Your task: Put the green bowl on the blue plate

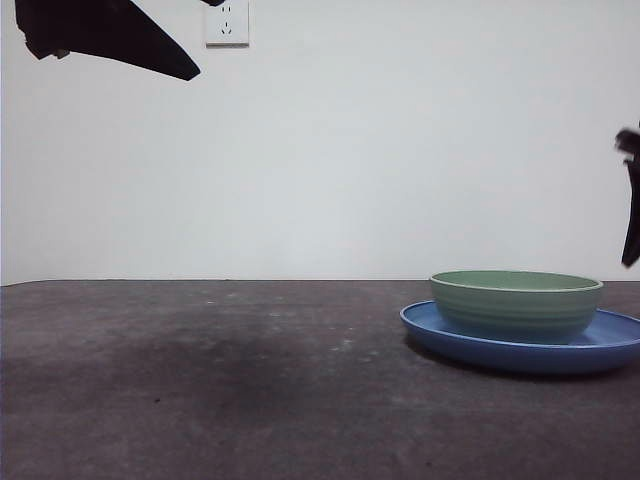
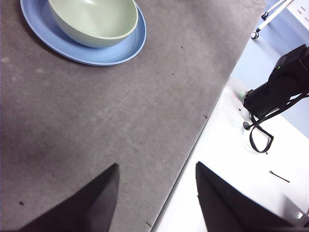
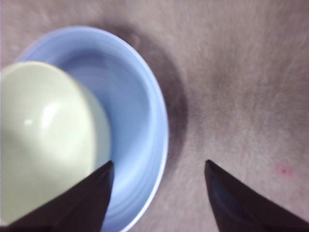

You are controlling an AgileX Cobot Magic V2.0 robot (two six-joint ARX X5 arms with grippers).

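Note:
The pale green bowl (image 1: 516,303) sits upright on the blue plate (image 1: 520,345) at the right of the table. Both also show in the left wrist view, bowl (image 2: 94,20) on plate (image 2: 123,48), and in the right wrist view, bowl (image 3: 43,140) on plate (image 3: 135,116). My right gripper (image 3: 157,166) is open and empty, above the plate's edge, beside the bowl; in the front view it shows as a dark tip (image 1: 630,200) at the right edge. My left gripper (image 2: 157,171) is open and empty, raised far from the bowl, over the table's edge.
The dark grey table mat (image 1: 220,380) stretches left of the plate. A white wall with a socket (image 1: 227,22) stands behind. The left wrist view shows the mat's edge, a white surface (image 2: 227,159) and the other arm's black base (image 2: 280,87) beyond it.

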